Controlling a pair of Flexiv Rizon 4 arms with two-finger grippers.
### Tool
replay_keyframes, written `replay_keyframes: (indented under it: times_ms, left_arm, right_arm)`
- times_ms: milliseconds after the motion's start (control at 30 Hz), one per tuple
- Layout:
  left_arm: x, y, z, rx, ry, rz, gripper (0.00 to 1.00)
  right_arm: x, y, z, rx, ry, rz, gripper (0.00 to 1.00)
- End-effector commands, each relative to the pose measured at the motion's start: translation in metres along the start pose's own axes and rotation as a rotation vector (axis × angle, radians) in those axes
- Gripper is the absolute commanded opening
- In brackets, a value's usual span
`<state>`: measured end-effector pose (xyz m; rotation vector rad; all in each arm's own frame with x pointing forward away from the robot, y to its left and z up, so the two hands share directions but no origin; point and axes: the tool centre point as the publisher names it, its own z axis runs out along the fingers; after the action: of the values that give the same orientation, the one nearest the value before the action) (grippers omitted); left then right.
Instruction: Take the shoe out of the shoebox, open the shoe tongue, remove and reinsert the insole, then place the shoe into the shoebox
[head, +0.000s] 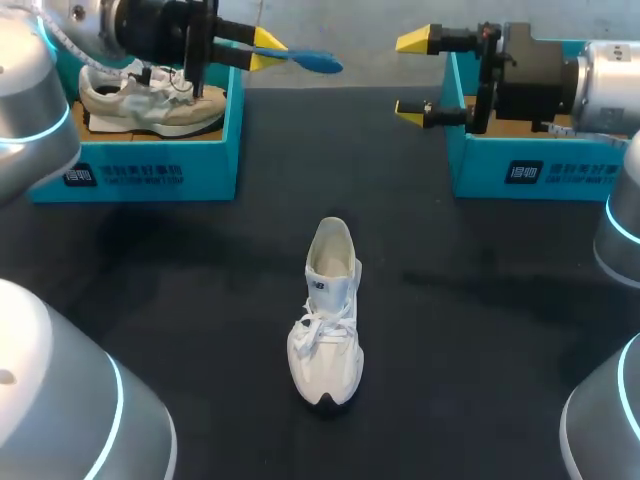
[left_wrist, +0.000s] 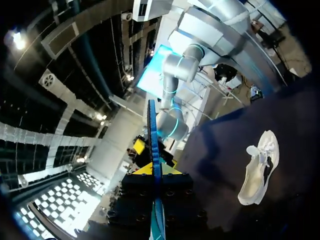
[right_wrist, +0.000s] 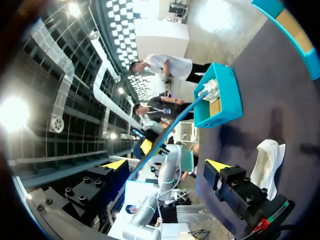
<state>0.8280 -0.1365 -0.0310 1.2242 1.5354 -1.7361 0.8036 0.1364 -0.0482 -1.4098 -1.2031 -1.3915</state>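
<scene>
Head cam looks down from behind on table (head: 180, 300); raised wrist cams face each other, all sharing white shoe (head: 326, 315).

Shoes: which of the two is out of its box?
The white shoe, upright in the middle of the black table. The cream shoe lies inside the left teal shoebox.
</scene>
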Motion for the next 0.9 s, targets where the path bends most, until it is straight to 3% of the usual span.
replay_keyframes:
  times_ms: [33, 300, 867, 900]
  left_arm:
    - [0.002, -0.001, 0.000, -0.017, -0.049, 0.462, 0.00]
    - [-0.010, -0.002, -0.001, 0.040, -0.034, 0.542, 0.00]
    - [-0.007, -0.002, 0.001, 0.043, -0.032, 0.560, 0.00]
    - [-0.004, -0.002, 0.004, -0.010, 0.031, 0.624, 0.00]
  right_arm:
    - [0.000, 0.000, 0.002, -0.002, -0.002, 0.001, 1.00]
    - [0.000, 0.000, 0.002, -0.002, -0.002, 0.001, 1.00]
    - [0.000, 0.000, 0.002, -0.002, -0.002, 0.001, 1.00]
    - [0.000, 0.000, 0.002, -0.002, -0.002, 0.001, 1.00]
